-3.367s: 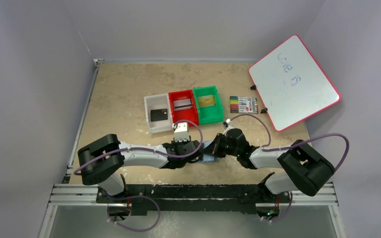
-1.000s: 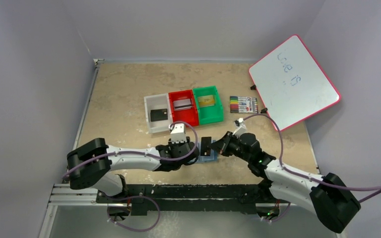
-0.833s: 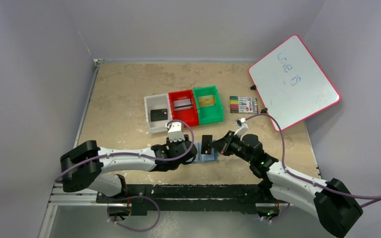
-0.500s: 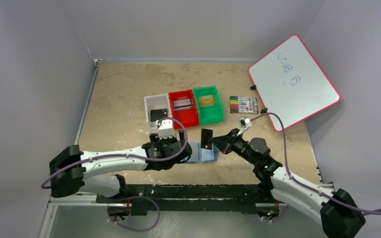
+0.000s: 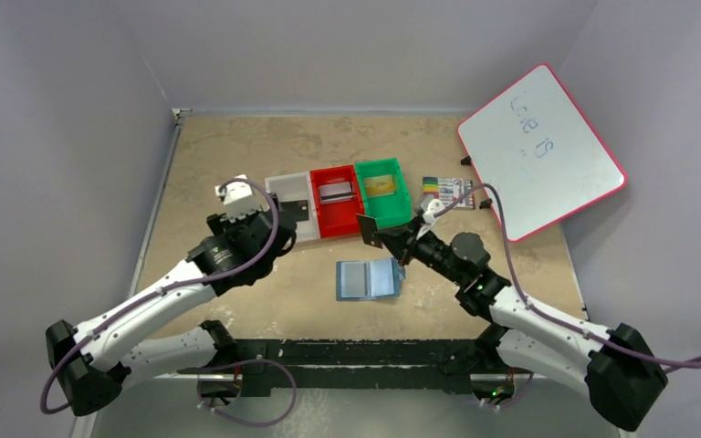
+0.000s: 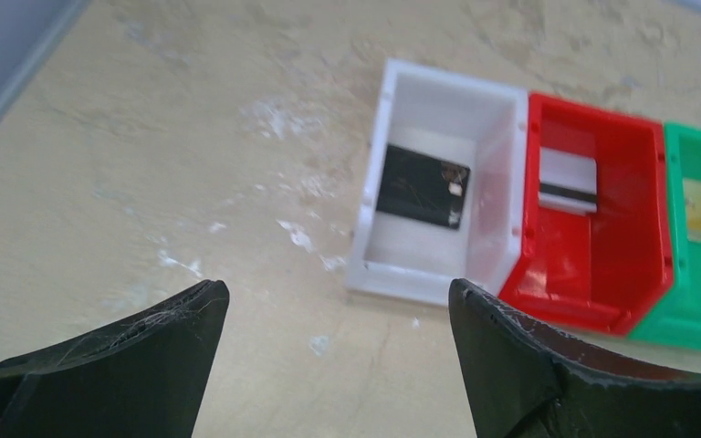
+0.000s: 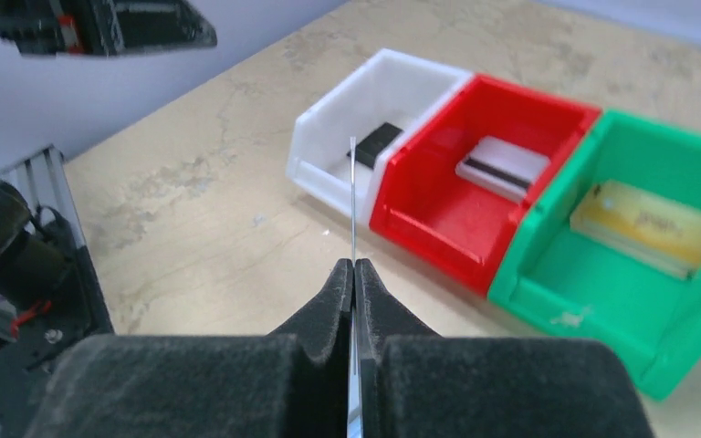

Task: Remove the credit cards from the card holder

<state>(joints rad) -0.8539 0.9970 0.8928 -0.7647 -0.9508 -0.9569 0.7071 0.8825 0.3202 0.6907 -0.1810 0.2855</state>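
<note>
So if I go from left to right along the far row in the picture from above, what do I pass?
white bin → red bin → green bin → pack of markers → whiteboard. The card holder lies nearer, in line with the red and green bins, so it is left out.

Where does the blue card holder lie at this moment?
In the top view the card holder lies open on the table, near the middle, just nearer the arms than the red bin and the green bin.
</note>
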